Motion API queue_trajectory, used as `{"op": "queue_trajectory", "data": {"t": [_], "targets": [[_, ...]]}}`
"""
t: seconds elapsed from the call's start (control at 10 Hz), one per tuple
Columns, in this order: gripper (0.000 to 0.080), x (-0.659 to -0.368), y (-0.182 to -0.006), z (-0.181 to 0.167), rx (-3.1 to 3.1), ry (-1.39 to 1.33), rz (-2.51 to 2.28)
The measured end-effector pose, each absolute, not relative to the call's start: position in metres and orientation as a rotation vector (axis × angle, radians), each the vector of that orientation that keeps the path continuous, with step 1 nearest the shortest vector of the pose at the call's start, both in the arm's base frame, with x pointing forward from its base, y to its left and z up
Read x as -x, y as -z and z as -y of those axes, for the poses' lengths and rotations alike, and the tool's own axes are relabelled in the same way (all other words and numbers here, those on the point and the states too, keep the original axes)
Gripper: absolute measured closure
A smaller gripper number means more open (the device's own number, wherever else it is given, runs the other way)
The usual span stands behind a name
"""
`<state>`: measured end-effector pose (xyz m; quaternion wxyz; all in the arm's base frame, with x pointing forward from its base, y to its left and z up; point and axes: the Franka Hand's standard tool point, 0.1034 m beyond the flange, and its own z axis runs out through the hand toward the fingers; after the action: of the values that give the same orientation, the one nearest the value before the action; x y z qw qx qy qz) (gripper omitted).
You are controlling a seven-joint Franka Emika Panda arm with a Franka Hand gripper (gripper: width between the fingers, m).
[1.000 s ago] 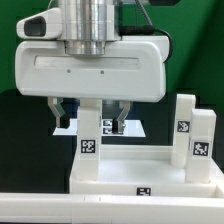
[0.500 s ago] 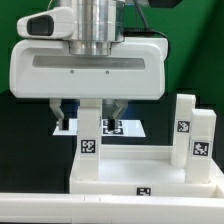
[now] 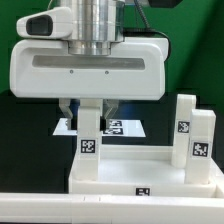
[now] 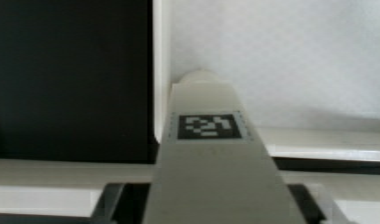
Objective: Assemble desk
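The desk's white tray-like tabletop [image 3: 150, 158] lies in the middle of the exterior view. A white block leg [image 3: 90, 130] with a square tag stands upright at its corner on the exterior view's left. My gripper [image 3: 89, 112] hangs straight over this leg, its fingers [image 3: 68, 112] closed in against the leg's two sides near the top. In the wrist view the leg [image 4: 210, 150] runs up between my gripper's [image 4: 213, 205] fingers [image 4: 116, 205], with only a thin dark strip on each side. The tabletop [image 4: 293, 80] lies beyond it.
Two more tagged white legs [image 3: 184, 125] [image 3: 203, 142] stand upright by the tabletop's side on the exterior view's right. The marker board [image 3: 128, 127] lies on the black table behind the gripper. A white ledge [image 3: 60, 205] crosses the front.
The fingers have drawn inward from wide open to the leg's sides. The hand has stayed at the same height. The leg and tabletop have stayed put.
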<state>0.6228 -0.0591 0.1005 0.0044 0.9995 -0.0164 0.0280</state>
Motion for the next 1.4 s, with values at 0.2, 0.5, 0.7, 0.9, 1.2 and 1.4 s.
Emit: {"op": "queue_trajectory", "data": {"t": [0.2,0.5,0.7,0.9,1.2,1.4], "targets": [[0.0511,-0.623,-0.101,0.062,-3.115,-0.092,0.416],[0.0508,-0.621,-0.102,0.074,-3.047,-0.091,0.745],[0.05,-0.619,-0.101,0.076,-3.008,-0.089,0.875],[0.0373,-0.618,-0.101,0.077,-3.011,-0.087,0.868],[0.0167,-0.614,-0.117,0.073,-3.02,-0.103,0.913],[0.0155,-0.61,-0.143,0.06,-3.033,-0.092,0.971]]}}
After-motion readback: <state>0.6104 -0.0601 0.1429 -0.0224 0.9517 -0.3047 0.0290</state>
